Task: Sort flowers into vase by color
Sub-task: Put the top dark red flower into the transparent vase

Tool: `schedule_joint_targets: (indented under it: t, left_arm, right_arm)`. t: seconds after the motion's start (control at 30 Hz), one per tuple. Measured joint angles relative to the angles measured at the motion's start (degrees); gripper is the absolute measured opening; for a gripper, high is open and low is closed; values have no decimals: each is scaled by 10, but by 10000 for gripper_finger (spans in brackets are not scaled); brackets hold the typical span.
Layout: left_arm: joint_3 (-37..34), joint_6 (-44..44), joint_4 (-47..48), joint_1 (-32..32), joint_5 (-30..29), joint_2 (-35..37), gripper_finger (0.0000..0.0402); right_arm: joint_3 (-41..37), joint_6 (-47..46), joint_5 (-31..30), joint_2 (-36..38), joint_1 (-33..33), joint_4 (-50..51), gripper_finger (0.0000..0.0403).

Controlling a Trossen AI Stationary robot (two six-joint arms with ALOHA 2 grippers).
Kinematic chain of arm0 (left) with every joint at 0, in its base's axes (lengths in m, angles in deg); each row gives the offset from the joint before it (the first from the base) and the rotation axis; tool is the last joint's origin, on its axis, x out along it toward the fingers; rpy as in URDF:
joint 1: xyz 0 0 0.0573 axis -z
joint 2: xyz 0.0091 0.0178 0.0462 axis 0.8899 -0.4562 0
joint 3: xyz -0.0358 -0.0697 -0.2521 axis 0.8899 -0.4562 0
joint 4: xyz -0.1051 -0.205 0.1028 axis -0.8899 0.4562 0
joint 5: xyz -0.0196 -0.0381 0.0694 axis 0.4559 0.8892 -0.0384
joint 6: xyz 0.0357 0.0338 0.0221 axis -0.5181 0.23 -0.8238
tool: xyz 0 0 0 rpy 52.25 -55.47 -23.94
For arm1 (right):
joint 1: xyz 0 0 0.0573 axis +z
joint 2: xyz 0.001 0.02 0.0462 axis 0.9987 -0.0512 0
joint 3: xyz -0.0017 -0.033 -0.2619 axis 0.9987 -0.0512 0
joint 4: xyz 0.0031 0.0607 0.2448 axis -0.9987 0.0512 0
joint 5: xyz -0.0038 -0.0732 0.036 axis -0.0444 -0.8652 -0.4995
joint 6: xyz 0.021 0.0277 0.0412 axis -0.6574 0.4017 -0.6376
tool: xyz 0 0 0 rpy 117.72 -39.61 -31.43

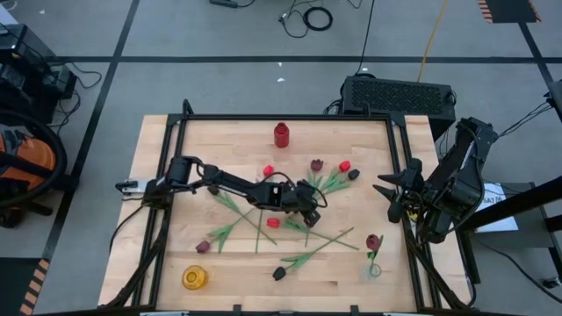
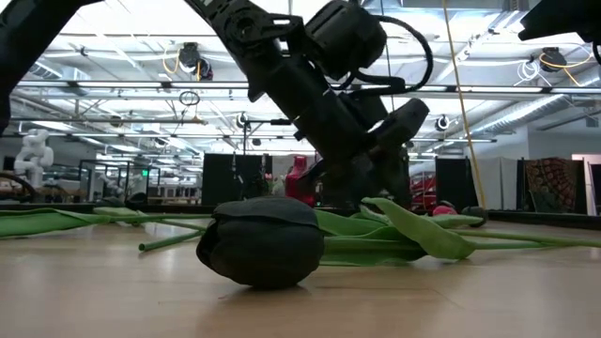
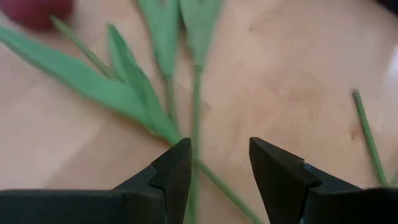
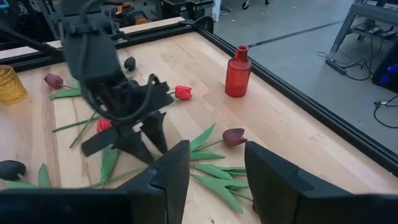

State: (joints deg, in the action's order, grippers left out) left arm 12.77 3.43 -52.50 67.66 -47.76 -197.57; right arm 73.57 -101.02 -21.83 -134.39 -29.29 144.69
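**A:** Start closest in. What sits at the left gripper (image 3: 216, 171)?

**B:** In its wrist view the jaws are spread, with nothing pinched. A thin green stem (image 3: 195, 118) runs out from the gap, hugging one finger's inner edge, so its long axis lies roughly along the gripper's reach, not across the jaws. I judge a grasp calls for a turn or a small sideways shift first.

**A:** And from above?

**B:** The left gripper (image 1: 307, 200) is low over the middle of the table (image 1: 186, 229), in the tangle of stems. A red tulip head (image 1: 273, 223) lies just beside it. The right gripper (image 1: 391, 195) waits at the table's right edge, jaws apart, empty, so the left arm is plainly nearer.

**A:** What does the right wrist view add?

**B:** A side look: the left gripper's fingers point down at the wood with a red head (image 4: 104, 124) just behind them. It also shows a maroon tulip (image 4: 234, 136) lying nearby.

**A:** Farther off?

**B:** The red vase (image 1: 281, 134) stands at the far edge, the yellow vase (image 1: 194, 277) near the front-left corner, a clear vase (image 1: 374, 267) already holding a maroon tulip front-right. The other flowers lie scattered on the table
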Motion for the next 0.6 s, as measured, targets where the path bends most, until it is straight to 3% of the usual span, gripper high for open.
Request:
schedule_joint_targets:
  t: [0.6]
  left_arm:
    - [5, 29, 25, 4, 50, -20, 167]
  right_arm:
    - [0, 0, 0, 0, 0, -4, 146]
